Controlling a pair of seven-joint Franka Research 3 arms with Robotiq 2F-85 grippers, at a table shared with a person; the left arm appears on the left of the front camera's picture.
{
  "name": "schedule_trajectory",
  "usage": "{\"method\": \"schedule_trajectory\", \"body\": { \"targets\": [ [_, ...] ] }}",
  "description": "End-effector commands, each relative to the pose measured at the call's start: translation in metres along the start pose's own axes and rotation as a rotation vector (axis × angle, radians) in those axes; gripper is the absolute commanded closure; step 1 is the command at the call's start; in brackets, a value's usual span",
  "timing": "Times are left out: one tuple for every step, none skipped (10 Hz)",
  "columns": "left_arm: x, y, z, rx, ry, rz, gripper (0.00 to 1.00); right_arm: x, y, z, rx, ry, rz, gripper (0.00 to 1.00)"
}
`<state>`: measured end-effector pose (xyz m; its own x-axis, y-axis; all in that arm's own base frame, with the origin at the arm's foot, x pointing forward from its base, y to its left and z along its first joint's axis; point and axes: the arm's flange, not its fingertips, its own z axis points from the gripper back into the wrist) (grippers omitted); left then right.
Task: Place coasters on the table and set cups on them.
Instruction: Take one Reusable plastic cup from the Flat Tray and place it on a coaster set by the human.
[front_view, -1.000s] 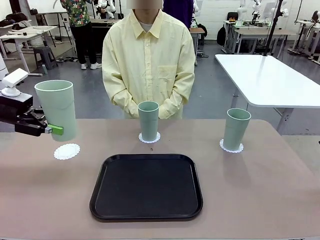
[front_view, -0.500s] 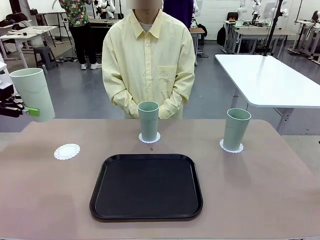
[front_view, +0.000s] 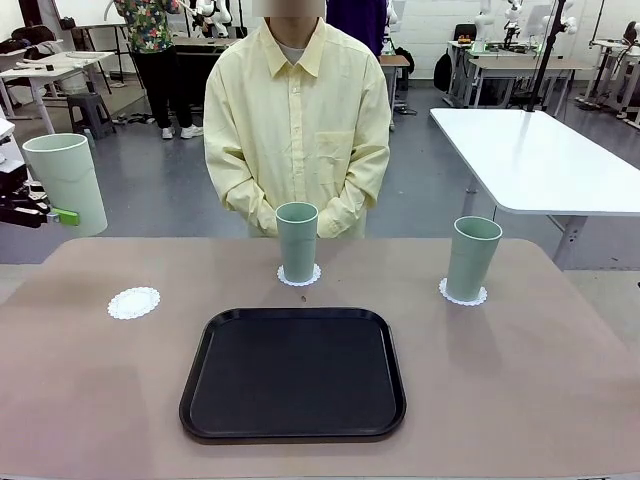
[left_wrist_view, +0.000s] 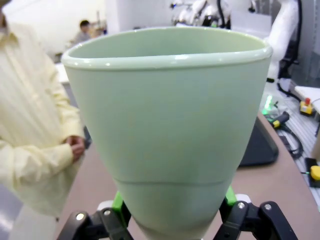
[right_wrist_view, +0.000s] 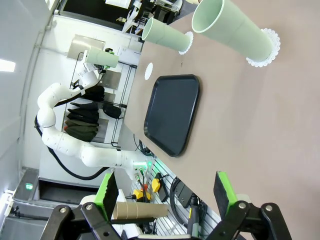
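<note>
My left gripper (front_view: 55, 214) hangs at the far left edge of the front view, beyond the table's (front_view: 520, 380) left end, shut on a mint-green cup (front_view: 65, 185) held upright in the air. In the left wrist view the same cup (left_wrist_view: 170, 125) sits between the green pads (left_wrist_view: 117, 202). An empty coaster (front_view: 133, 302) lies on the table, right of and below the held cup. The middle cup (front_view: 296, 241) stands on a coaster (front_view: 299, 276), and the right cup (front_view: 471, 257) on another coaster (front_view: 463, 294). My right gripper (right_wrist_view: 165, 190) is open with nothing between its fingers.
A black tray (front_view: 293, 372) lies empty at the table's front middle. A person in a yellow shirt (front_view: 297, 120) stands at the far side behind the middle cup, hands clasped. A white table (front_view: 540, 160) stands at the back right.
My left gripper has carried the cup left, from just above the empty coaster to beyond the table's left end. It barely shifted in the last half second.
</note>
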<state>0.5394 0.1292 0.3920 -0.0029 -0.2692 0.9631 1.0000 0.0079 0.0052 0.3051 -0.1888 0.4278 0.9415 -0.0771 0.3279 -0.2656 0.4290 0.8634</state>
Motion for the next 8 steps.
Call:
{"method": "schedule_trajectory", "body": {
  "targets": [
    [0.0,0.004,0.001,-0.025,-0.012,-0.008,0.19,-0.001,0.0,0.0,0.011,-0.004,-0.004,0.0],
    [0.0,0.004,0.001,-0.025,-0.012,-0.008,0.19,-0.001,0.0,0.0,0.011,-0.004,-0.004,0.0],
    [0.0,0.004,0.001,-0.025,-0.012,-0.008,0.19,-0.001,0.0,0.0,0.011,-0.004,-0.004,0.0],
    [0.0,0.004,0.001,-0.025,-0.012,-0.008,0.19,-0.001,0.0,0.0,0.011,-0.004,-0.004,0.0],
    [-0.003,0.002,-0.002,-0.009,-0.004,0.004,0.19,-0.001,0.0,0.0,0.011,-0.004,-0.004,0.0],
    [-0.012,0.008,-0.003,-0.036,-0.017,-0.021,0.19,-0.001,0.0,0.0,0.011,-0.004,-0.004,0.0],
    [-0.024,0.007,-0.009,-0.043,-0.016,-0.02,0.19,-0.001,0.0,0.0,0.011,-0.004,-0.004,0.0],
    [-0.033,0.011,-0.017,-0.018,0.006,-0.034,0.19,-0.001,0.0,0.0,0.011,-0.004,-0.004,0.0]
  ]
}}
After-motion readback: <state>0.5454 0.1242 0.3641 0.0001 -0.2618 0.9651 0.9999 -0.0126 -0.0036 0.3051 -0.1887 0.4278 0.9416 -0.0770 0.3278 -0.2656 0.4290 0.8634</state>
